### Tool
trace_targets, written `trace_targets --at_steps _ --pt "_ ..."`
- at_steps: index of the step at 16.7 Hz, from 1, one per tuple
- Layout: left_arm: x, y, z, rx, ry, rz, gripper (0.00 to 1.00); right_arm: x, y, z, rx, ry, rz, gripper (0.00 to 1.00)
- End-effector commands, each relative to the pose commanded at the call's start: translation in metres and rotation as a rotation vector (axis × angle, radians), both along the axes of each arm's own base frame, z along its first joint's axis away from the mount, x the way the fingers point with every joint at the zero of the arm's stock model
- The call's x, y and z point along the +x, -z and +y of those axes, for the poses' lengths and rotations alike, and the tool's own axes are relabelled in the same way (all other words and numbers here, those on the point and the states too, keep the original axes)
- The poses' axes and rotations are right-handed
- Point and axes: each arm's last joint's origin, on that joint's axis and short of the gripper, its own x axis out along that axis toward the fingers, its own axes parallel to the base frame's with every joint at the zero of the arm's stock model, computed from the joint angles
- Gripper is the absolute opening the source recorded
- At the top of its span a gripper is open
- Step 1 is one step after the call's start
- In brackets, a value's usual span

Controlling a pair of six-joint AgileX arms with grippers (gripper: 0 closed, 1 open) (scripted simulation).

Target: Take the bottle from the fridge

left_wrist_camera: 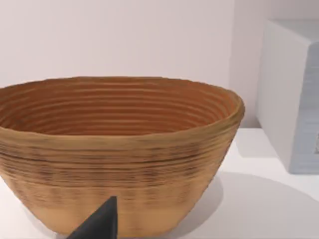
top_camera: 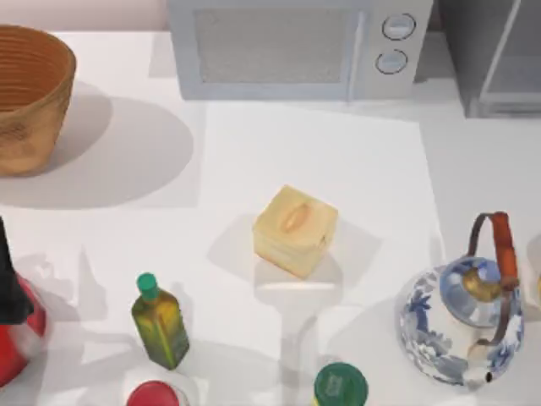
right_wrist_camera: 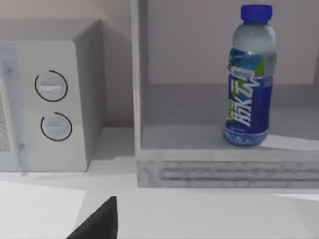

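The bottle [right_wrist_camera: 247,79] stands upright on the floor of the fridge [right_wrist_camera: 219,164], clear plastic with a blue label and a round blue cap. The fridge's inside faces the right wrist camera with nothing in front of it. In the top view the fridge [top_camera: 494,59] sits at the table's back right corner. A dark part of my right gripper [right_wrist_camera: 99,221] shows in the right wrist view, well short of the fridge and off to the microwave's side of the bottle. A dark part of my left gripper [left_wrist_camera: 99,224] shows close in front of the woven basket [left_wrist_camera: 119,149].
A light grey microwave [top_camera: 296,46] with two round knobs stands at the back, just left of the fridge. On the table are the basket [top_camera: 25,93] at back left, a pale block [top_camera: 294,230] in the middle, an olive-green bottle [top_camera: 159,321], and a blue-and-white teapot [top_camera: 461,317] at front right.
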Motion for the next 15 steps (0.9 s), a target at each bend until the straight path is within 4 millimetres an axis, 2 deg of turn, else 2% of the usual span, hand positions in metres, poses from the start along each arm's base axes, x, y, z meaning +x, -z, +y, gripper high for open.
trace_targets --at_steps 7,11,15 --pt "0.0 0.0 0.0 0.0 0.0 0.0 1.0 0.009 -0.008 -0.005 -0.005 0.005 -0.015 1.0" --pt "0.0 0.0 0.0 0.0 0.0 0.0 1.0 0.03 -0.016 -0.016 -0.011 0.009 -0.019 1.0" --pt "0.0 0.0 0.0 0.0 0.0 0.0 1.0 0.06 -0.011 -0.036 -0.01 0.01 -0.001 1.0"
